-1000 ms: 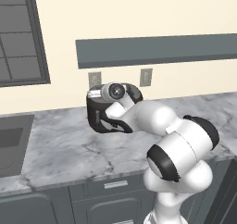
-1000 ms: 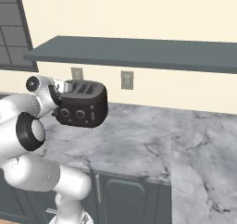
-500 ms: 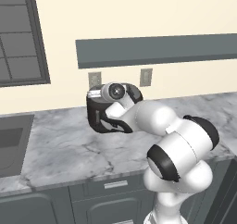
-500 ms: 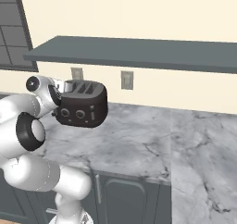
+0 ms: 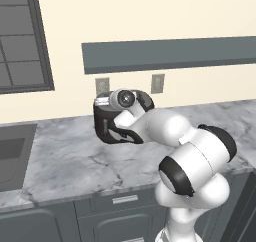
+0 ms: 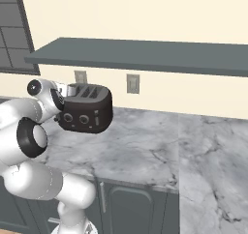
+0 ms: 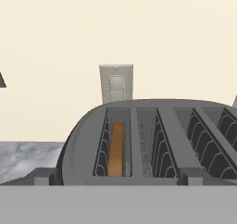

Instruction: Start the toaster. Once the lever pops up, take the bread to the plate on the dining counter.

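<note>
Four slots run across the dark grey top of the toaster, and the bread sits down inside the leftmost one as the hand view has it, a thin tan-brown slice standing on edge between the wire guides. The other three slots hold nothing but wire. From the right base view the toaster is a glossy dark lump on the marble worktop, back near the wall, with its two round knobs facing out. A wall outlet sits on the wall just to the right of the toaster, and another outlet shows straight behind it in the hand view. A long grey shelf hangs on the wall above the toaster. The arm's wrist is pressed in close at the toaster's left end, so the gripper itself is hidden behind the hand; its jaws are spread wide and I see nothing caught between them. Left of the toaster, in the left base view, a sink is set into the worktop.
</note>
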